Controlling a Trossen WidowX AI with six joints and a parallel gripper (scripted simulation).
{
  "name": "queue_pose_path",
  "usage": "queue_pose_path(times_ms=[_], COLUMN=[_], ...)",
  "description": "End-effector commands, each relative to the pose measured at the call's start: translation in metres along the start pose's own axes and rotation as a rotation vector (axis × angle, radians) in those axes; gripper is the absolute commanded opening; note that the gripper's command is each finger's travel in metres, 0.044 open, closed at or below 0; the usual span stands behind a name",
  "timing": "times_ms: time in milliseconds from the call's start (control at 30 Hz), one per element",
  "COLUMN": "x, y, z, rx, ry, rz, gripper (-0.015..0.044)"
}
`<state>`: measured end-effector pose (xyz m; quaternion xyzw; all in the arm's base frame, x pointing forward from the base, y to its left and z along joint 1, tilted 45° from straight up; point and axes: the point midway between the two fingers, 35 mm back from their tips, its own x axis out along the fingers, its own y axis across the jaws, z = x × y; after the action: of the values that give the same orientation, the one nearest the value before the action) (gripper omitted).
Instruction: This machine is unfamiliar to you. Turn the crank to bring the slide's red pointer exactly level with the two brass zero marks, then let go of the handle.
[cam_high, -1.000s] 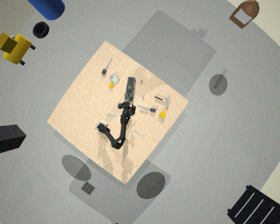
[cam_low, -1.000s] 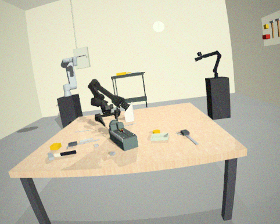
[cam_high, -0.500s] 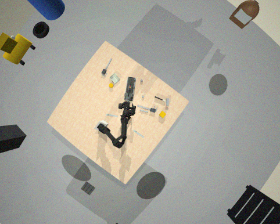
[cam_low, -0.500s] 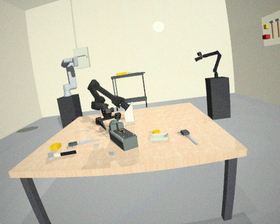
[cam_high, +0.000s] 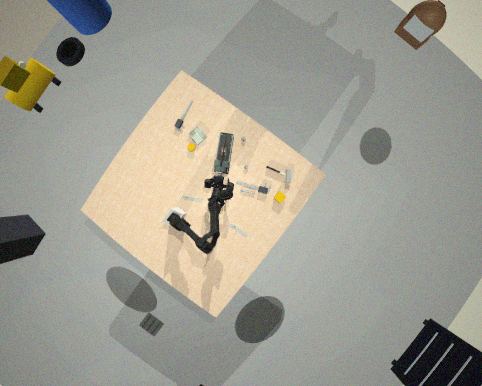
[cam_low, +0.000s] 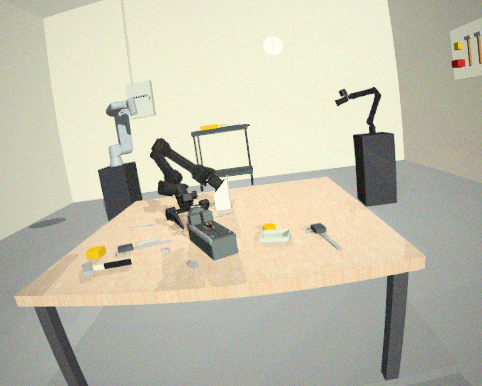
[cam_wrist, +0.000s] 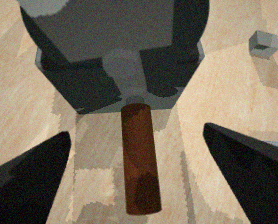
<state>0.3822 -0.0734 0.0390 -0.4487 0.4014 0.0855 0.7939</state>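
The dark grey-green machine (cam_high: 226, 138) (cam_low: 223, 247) (cam_wrist: 172, 80) stands on the table, with its crank end towards the arm. Its red pointer (cam_low: 209, 225) is tiny in the exterior view; whether it is level with the brass marks cannot be told. The pointer and marks are out of the wrist view. The brown crank handle (cam_wrist: 139, 160) points down the wrist view from the crank arm. My gripper (cam_wrist: 138, 133) is open, its fingertips wide apart on either side of the handle's upper part in that view, with visible gaps. How high the fingers are relative to the handle is unclear.
A small grey block (cam_wrist: 263, 44) lies right of the machine in the wrist view. A pale tray (cam_low: 275, 237) and a dark-headed tool (cam_low: 318, 228) lie to one side; a hammer (cam_low: 117, 264) and yellow block (cam_low: 95, 252) to the other. A white wedge (cam_low: 223, 198) stands behind.
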Motion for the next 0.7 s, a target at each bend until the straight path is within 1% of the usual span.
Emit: queue_pose_path(times_ms=[0,500,667], x=[0.0022,0.0022,0.0022], y=[0.0018,0.0018,0.0018], z=[-0.0011,-0.0011,-0.0011], rx=[-0.008,-0.008,-0.008], ry=[-0.006,-0.006,-0.006], rz=[0.005,0.005,0.005], gripper=[0.0387,0.0000,0.0000])
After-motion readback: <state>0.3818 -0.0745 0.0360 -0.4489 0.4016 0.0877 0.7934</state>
